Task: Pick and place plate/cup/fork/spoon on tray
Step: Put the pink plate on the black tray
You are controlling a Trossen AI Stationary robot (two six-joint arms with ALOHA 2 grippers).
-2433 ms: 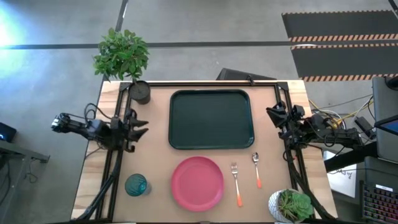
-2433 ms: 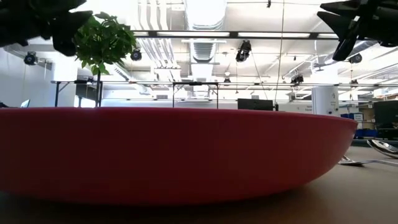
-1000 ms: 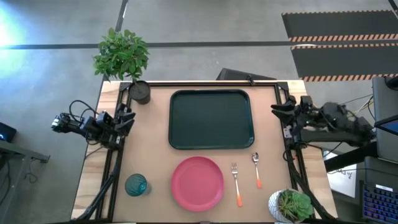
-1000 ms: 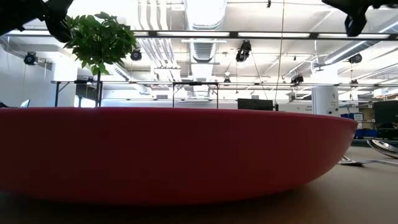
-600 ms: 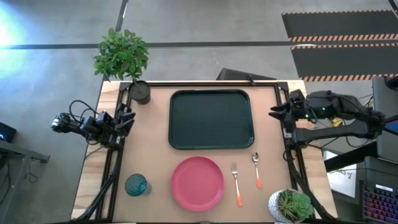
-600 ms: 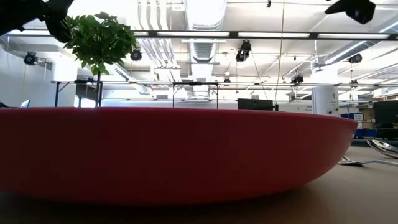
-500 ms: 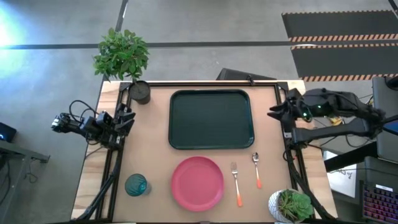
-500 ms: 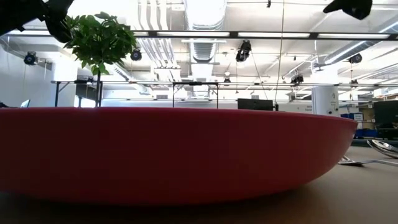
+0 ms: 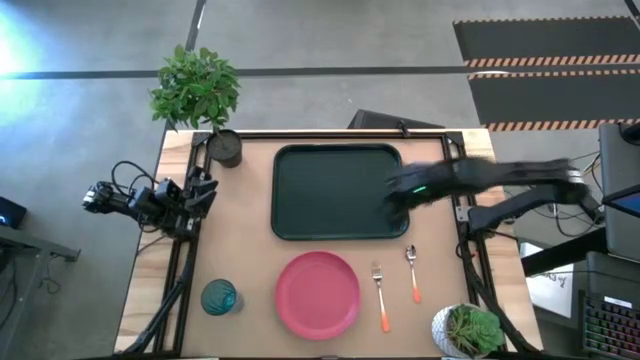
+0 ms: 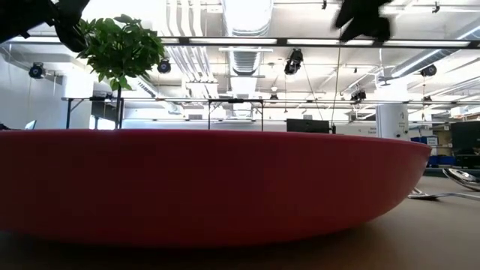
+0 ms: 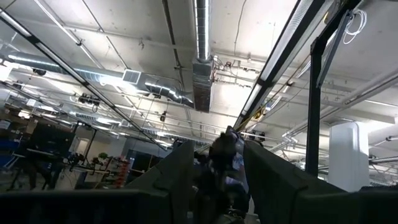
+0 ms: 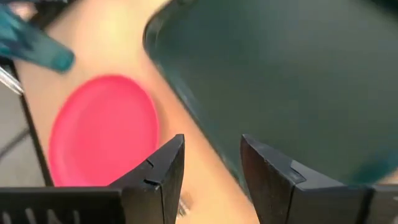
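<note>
The dark green tray lies at the middle far side of the table. The pink plate lies near its front, with the teal cup to its left and the fork and spoon to its right. My right gripper is open and empty, blurred, above the tray's right edge; its wrist view shows its fingers over the tray, the plate and the cup. My left gripper is open and empty at the table's left edge, pointing up in its wrist view.
A leafy plant in a dark grey pot stands at the far left corner. A small plant in a white pot stands at the near right corner. The low view is filled by the plate, with the spoon at its right.
My right gripper has swung from the table's right edge toward the left, out over the tray's right edge, and has tipped down toward the table. The tableware has stayed where it was.
</note>
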